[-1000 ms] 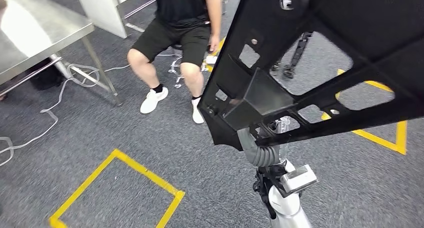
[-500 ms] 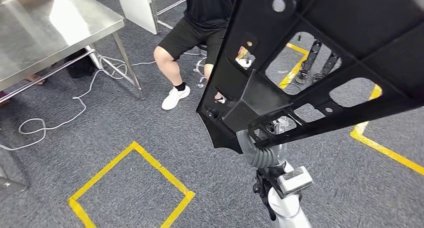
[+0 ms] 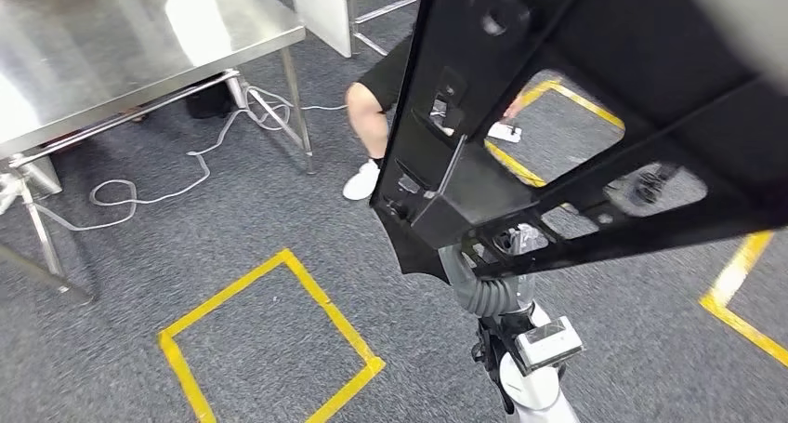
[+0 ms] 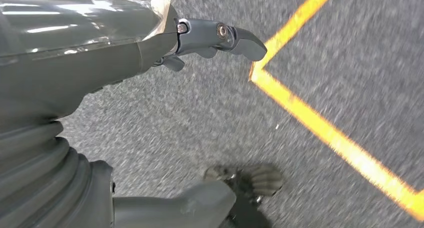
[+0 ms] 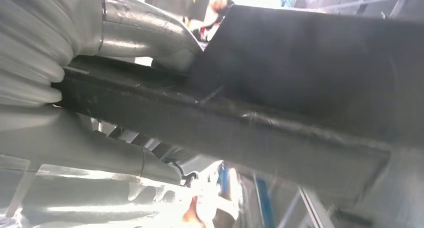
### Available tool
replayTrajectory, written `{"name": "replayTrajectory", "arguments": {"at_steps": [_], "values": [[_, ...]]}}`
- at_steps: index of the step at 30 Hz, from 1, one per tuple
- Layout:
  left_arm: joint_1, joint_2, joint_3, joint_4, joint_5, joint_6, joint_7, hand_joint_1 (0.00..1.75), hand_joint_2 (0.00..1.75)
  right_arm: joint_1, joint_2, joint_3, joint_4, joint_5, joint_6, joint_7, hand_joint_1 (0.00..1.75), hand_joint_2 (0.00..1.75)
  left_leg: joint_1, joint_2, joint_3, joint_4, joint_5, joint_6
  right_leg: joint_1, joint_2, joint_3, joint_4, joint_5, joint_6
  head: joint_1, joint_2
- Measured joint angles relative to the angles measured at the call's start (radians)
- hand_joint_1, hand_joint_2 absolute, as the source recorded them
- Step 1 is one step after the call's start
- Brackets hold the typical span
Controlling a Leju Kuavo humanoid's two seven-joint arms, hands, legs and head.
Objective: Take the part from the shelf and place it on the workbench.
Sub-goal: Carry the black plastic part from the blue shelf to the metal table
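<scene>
Since a second ago my view has swung, sliding the steel workbench [image 3: 139,42] rightward across the upper left. I see the black part [image 3: 595,116] filling the upper right, gripped by my right hand [image 3: 485,276] at its lower edge. My left hand [image 4: 150,42] hangs over carpet, fingers loosely apart, holding nothing.
</scene>
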Motion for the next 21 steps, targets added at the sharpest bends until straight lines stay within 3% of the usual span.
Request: {"name": "replayTrajectory", "arguments": {"at_steps": [2,3,5,6,8,10,11,13,15,16,17,18,19,21], "values": [[-0.002,0.000,0.000,0.000,-0.001,0.010,-0.002,0.00,1.75,0.005,-0.003,0.000,0.000,-0.001,0.000,0.000,1.75,1.75,0.000,-0.028,0.000,0.001,-0.001,0.000,-0.002,0.006,-0.047,0.070,-0.013,0.008,0.001,0.000],[-0.002,-0.001,0.000,0.000,-0.001,0.013,-0.003,0.00,1.75,0.006,-0.004,0.000,0.000,-0.003,0.000,0.000,1.75,1.75,0.000,-0.043,0.002,0.001,-0.001,-0.001,-0.003,0.009,-0.041,0.046,0.006,0.016,0.001,0.000],[-0.001,-0.002,0.000,0.000,0.000,0.017,-0.004,0.00,1.75,0.005,-0.005,0.000,0.000,-0.006,0.000,0.001,1.75,1.75,0.000,-0.071,0.003,0.004,-0.004,-0.007,-0.011,0.034,0.014,-0.089,0.070,0.035,0.001,0.000],[-0.001,-0.002,0.000,0.000,0.003,0.018,-0.006,0.00,1.75,0.004,-0.005,0.001,0.000,-0.009,0.001,0.001,1.75,1.75,-0.001,-0.084,0.003,0.008,-0.008,-0.012,-0.014,0.047,0.042,-0.152,0.097,0.037,0.001,0.000],[-0.001,-0.003,0.005,0.000,0.013,0.021,-0.012,0.00,1.75,0.003,-0.006,0.001,0.000,-0.016,0.002,0.002,1.75,1.75,-0.002,-0.103,-0.002,0.013,-0.013,-0.025,-0.015,0.062,0.069,-0.210,0.118,0.026,0.000,0.000],[0.002,-0.002,0.015,0.000,0.024,0.021,-0.017,0.00,1.75,0.000,-0.005,0.002,0.000,-0.021,0.003,0.002,1.75,1.75,0.003,-0.113,-0.005,0.013,-0.015,-0.036,-0.013,0.047,0.073,-0.211,0.120,0.008,-0.001,0.000],[0.003,-0.002,0.020,0.000,0.027,0.022,-0.018,0.00,1.75,-0.002,-0.004,0.002,0.000,-0.023,0.003,0.002,1.75,1.75,0.004,-0.103,-0.009,0.020,-0.019,-0.041,-0.014,0.039,0.075,-0.212,0.121,0.000,0.000,0.000],[0.003,-0.002,0.025,0.000,0.030,0.022,-0.020,0.00,1.75,-0.006,-0.003,0.002,0.000,-0.024,0.004,0.002,1.75,1.75,0.004,-0.051,-0.039,0.086,-0.057,-0.049,-0.017,0.020,0.080,-0.214,0.120,-0.014,-0.006,0.000],[0.000,-0.003,0.026,0.000,0.033,0.023,-0.021,0.00,1.75,-0.006,-0.003,0.002,0.001,-0.025,0.004,0.002,1.75,1.75,0.005,0.002,-0.107,0.218,-0.118,-0.055,-0.009,-0.001,0.082,-0.214,0.115,-0.024,-0.011,0.000],[-0.001,-0.003,0.028,0.000,0.035,0.023,-0.022,0.00,1.75,-0.006,-0.003,0.002,0.001,-0.026,0.004,0.002,1.75,1.75,0.006,0.012,-0.140,0.276,-0.138,-0.056,-0.006,-0.012,0.083,-0.214,0.113,-0.026,-0.011,0.000],[-0.001,-0.003,0.030,0.000,0.038,0.023,-0.023,0.00,1.75,-0.006,-0.003,0.002,0.003,-0.027,0.005,0.002,1.75,1.75,0.006,0.015,-0.158,0.303,-0.139,-0.056,-0.003,-0.024,0.084,-0.214,0.111,-0.029,-0.011,0.000],[-0.001,-0.003,0.033,0.000,0.040,0.023,-0.026,0.00,1.75,-0.006,-0.003,0.002,0.004,-0.028,0.006,0.002,1.75,1.75,0.006,0.018,-0.156,0.293,-0.123,-0.053,0.000,-0.035,0.086,-0.214,0.109,-0.030,-0.011,0.000],[-0.001,-0.003,0.036,0.000,0.041,0.023,-0.028,0.00,1.75,-0.006,-0.003,0.002,0.004,-0.030,0.007,0.002,1.75,1.75,0.005,0.023,-0.133,0.245,-0.092,-0.047,0.003,-0.045,0.089,-0.214,0.106,-0.030,-0.011,0.000],[-0.004,-0.003,0.045,0.000,0.050,0.021,-0.034,0.00,1.75,-0.007,-0.002,0.002,0.005,-0.035,0.011,0.002,1.75,1.75,-0.004,0.061,-0.063,0.110,-0.031,-0.030,0.010,-0.065,0.097,-0.214,0.099,-0.028,-0.011,0.000]]}}
